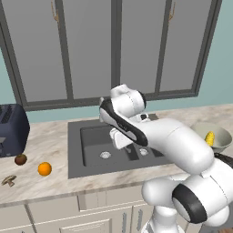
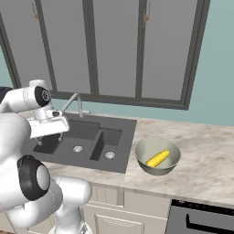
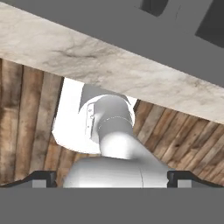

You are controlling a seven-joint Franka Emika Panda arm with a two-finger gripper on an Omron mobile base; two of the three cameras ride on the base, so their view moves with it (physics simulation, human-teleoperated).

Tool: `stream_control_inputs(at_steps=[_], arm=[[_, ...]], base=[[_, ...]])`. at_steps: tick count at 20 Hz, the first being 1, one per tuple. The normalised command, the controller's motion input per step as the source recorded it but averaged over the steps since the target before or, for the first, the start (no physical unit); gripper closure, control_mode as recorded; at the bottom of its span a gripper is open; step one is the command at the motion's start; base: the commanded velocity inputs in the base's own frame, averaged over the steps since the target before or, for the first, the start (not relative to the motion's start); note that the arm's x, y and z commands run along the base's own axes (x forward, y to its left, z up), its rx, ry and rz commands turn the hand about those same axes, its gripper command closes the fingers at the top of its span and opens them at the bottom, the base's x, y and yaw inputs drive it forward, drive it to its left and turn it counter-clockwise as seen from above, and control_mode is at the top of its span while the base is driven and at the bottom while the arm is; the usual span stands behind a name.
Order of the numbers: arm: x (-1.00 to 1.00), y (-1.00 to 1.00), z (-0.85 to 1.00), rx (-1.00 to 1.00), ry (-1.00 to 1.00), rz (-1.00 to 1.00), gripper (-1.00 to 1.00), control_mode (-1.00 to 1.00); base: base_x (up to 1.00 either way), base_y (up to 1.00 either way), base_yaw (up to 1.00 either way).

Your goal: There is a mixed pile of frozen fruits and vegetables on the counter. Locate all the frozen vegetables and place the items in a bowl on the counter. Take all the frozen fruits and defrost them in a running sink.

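marbled counter (image 1: pixel 54 136), corn cob (image 2: pixel 157 158) in bowl (image 2: pixel 142 151), gripper (image 3: pixel 112 177) spread wide, seemingly above sink (image 1: pixel 91 136) edge

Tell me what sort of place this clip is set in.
A rendered home kitchen, most likely: a marbled counter over pale cabinet fronts, a dark double-basin sink with a silver faucet, and a dark blue toaster on the left. Food lies about too, such as a corn cob in a bowl.

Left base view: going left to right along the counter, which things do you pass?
Toaster → mushroom → dark brown fruit → orange ball → sink → bowl holding the corn cob.
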Motion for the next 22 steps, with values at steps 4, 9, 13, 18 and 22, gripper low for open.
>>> stream_control_inputs(at_steps=[4,9,13,18,22], arm=[[0.0,0.32,-0.07,0.02,-0.14,0.05,-1.0,-1.0],[-0.03,0.33,-0.04,0.02,-0.17,0.05,-1.0,-1.0],[-0.01,0.37,-0.06,0.01,-0.07,0.06,-1.0,-1.0],[0.0,0.4,0.0,0.0,0.0,0.05,-1.0,-1.0],[0.0,0.4,0.0,0.0,0.07,0.04,-1.0,-1.0]], base=[[0.0,0.0,0.0],[0.0,0.0,0.0],[0.0,0.0,0.0],[0.0,0.0,0.0],[0.0,0.0,0.0]])
